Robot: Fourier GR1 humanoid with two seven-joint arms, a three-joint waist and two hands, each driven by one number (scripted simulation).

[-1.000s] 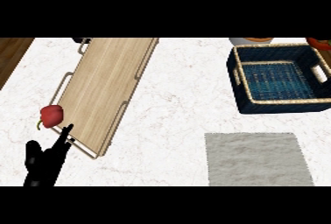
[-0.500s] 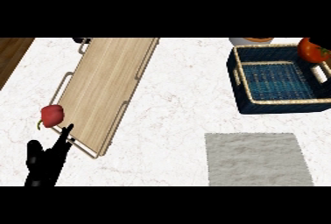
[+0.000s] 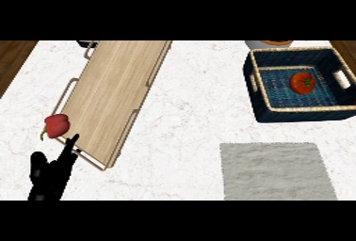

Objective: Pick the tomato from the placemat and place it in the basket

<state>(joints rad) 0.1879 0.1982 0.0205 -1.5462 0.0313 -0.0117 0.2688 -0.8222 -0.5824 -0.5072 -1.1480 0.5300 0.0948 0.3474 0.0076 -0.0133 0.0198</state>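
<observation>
The red tomato point(image 3: 303, 83) lies inside the dark blue basket point(image 3: 261, 101) at the upper right, on its woven floor. The grey placemat point(image 3: 277, 171) at the lower right has nothing on it. My left hand point(image 3: 50, 172) shows at the lower left, open with fingers pointing up, beside the wooden tray's near corner. My right hand is out of view.
A long wooden tray point(image 3: 115, 96) with metal handles lies diagonally across the left half of the counter. A red bell pepper point(image 3: 55, 125) sits on the marble left of it, just above my left hand. An orange-topped white object point(image 3: 275, 44) peeks behind the basket.
The tomato appeared at the basket's far right edge half a second ago and now rests in the basket's middle. My left hand has stayed still.
</observation>
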